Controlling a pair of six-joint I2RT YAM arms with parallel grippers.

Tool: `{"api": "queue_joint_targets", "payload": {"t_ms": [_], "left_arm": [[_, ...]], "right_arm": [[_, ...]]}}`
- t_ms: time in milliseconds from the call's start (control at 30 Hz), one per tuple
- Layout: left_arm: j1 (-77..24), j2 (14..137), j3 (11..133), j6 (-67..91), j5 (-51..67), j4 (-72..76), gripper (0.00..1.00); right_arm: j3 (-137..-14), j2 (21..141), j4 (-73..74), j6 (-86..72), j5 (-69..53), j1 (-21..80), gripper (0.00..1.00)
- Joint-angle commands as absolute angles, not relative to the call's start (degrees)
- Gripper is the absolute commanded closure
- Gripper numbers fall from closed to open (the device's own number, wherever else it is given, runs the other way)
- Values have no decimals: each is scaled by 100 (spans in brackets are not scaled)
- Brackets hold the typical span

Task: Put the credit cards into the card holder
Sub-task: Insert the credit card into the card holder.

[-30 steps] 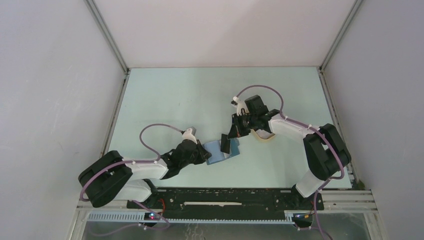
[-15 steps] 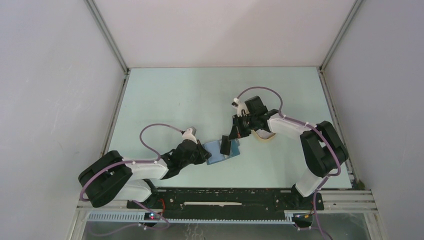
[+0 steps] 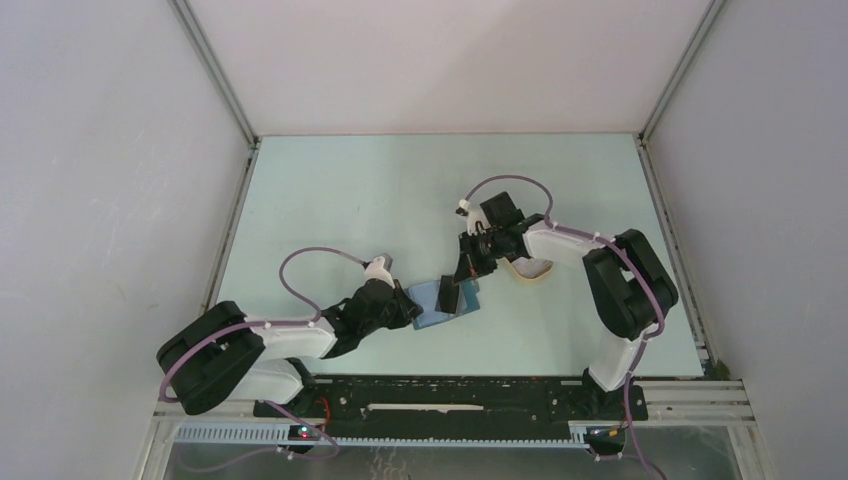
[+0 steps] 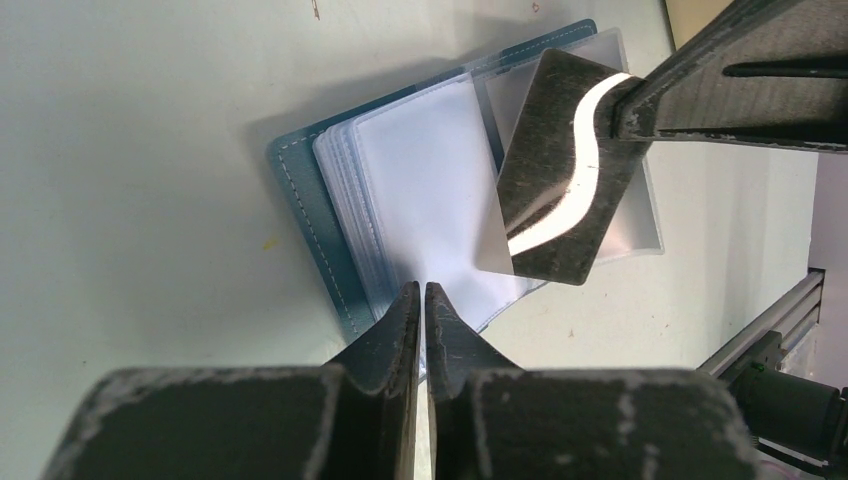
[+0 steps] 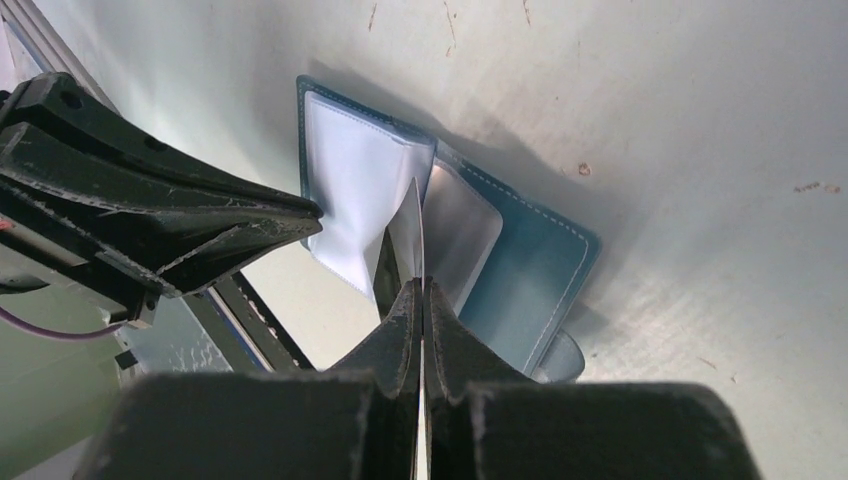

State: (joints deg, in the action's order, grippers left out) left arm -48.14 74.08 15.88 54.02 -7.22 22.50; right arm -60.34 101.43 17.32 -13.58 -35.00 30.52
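Observation:
The teal-blue card holder point(image 3: 430, 297) lies open on the table between the two arms, its clear pockets fanned upward point(image 4: 420, 190). My left gripper point(image 3: 413, 308) is shut on the near edge of one clear pocket sleeve point(image 4: 422, 290). My right gripper point(image 3: 463, 277) is shut on a dark credit card point(image 3: 450, 294) with a white wavy stripe point(image 4: 560, 170). It holds the card tilted over the pockets, lower edge at the sleeves. In the right wrist view the card point(image 5: 413, 225) shows edge-on above the right gripper point(image 5: 421, 285), against the card holder point(image 5: 530, 270).
A beige oval tray point(image 3: 532, 271) sits just right of the card holder, under the right forearm. The left gripper's fingers point(image 5: 170, 215) fill the left of the right wrist view. Metal frame rails run along the table's near edge point(image 3: 450, 385).
The right arm's wrist and elbow have shifted slightly left and the card has edged closer to the pockets. The left gripper and the card holder have stayed put.

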Motion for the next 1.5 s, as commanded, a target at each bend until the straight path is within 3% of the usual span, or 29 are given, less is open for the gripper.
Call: {"api": "queue_joint_targets", "payload": {"t_ms": [0,1467], "left_arm": [[-4831,7435,1881,5302,-831,2100,91],[-4831,7582,2004,5186,-755,2074,89]], "right_arm": [[-6393,10432,2081,-1023,-3451,3143,100],[-7913,11894,3320,-141,-4367,3412,100]]}}
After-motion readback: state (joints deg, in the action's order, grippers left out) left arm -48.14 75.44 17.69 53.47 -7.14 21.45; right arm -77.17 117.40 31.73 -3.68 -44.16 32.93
